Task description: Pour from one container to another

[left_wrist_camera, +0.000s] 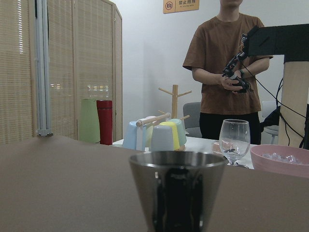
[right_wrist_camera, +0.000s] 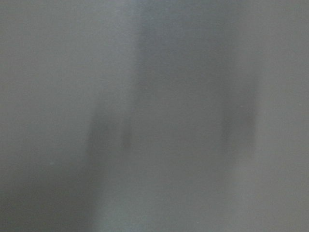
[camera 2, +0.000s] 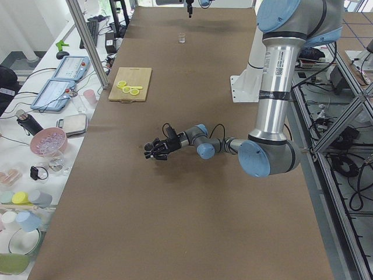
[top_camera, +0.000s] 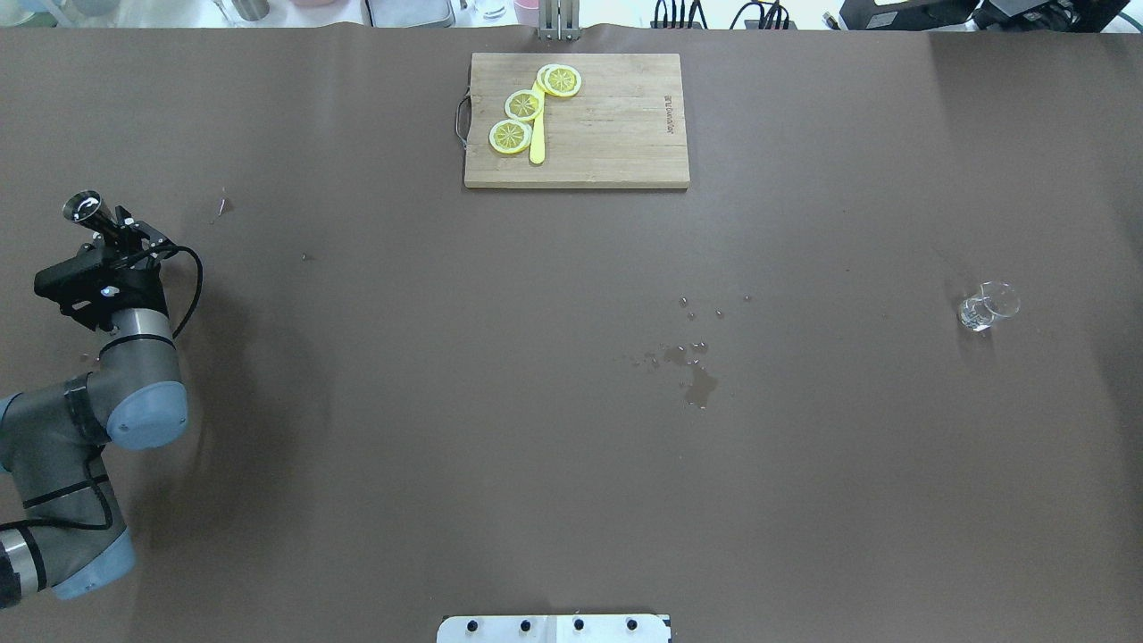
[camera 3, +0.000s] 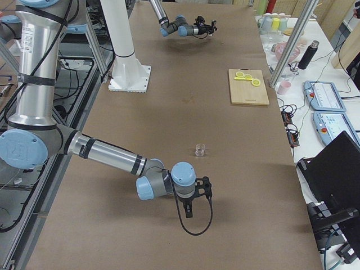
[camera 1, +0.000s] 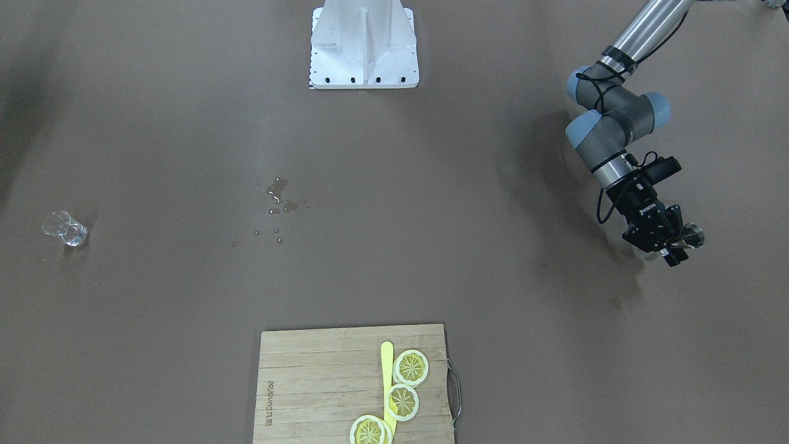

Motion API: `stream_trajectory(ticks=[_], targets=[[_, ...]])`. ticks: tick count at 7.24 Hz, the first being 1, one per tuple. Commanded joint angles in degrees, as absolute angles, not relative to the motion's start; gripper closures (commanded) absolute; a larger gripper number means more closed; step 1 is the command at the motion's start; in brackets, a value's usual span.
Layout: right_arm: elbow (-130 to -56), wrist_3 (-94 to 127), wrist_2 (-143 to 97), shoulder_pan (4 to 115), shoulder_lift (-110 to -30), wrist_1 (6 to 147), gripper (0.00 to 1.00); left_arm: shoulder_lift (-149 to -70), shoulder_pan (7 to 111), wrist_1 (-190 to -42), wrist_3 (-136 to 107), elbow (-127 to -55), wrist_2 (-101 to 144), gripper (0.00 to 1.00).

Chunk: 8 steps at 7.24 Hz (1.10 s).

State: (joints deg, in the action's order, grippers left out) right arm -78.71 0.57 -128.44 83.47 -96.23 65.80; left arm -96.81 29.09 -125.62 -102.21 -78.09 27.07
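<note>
Steel jigger [camera 1: 693, 235] is clamped at its waist by the left end effector [camera 1: 675, 246], at the left end of the counter [camera 1: 431, 185]; in the left wrist view it is seen upright. A clear glass tumbler [camera 1: 65, 229] is placed well apart, near the right end. The right end effector [camera 3: 189, 209] is seen low over the counter, near the tumbler. Whether it is apart or together cannot be told.

The brown table [top_camera: 571, 500] is lit evenly and softly from above. Broad, faint shadows are cast beside the left arm [top_camera: 134, 411] and toward the table's right end. Small highlights are seen on the rim of the jigger [top_camera: 82, 207] and on the spilled drops [top_camera: 699, 384]. The right wrist view is blurred wholly to grey. In the left wrist view the jigger is rendered dark and the room behind it bright.
</note>
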Motion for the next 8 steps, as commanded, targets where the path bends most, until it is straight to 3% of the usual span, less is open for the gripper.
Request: stream_trajectory(ticks=[1,4,8], targets=[[-78.5,-0.5,-128.0,86.4,-93.8,73.8,0.00,-96.9,29.1,-125.4,-102.4,-77.2,27.1,0.73],[-80.9,0.4,-128.7,88.7,-92.4,73.5,0.00,-97.0,29.1,-125.3,-102.4,-76.4,26.9,0.71],[-84.8,13.2,-135.4,90.2,-94.7,73.0,0.00,-97.4,29.2,-125.4,-102.4,-76.5,27.1,0.58]])
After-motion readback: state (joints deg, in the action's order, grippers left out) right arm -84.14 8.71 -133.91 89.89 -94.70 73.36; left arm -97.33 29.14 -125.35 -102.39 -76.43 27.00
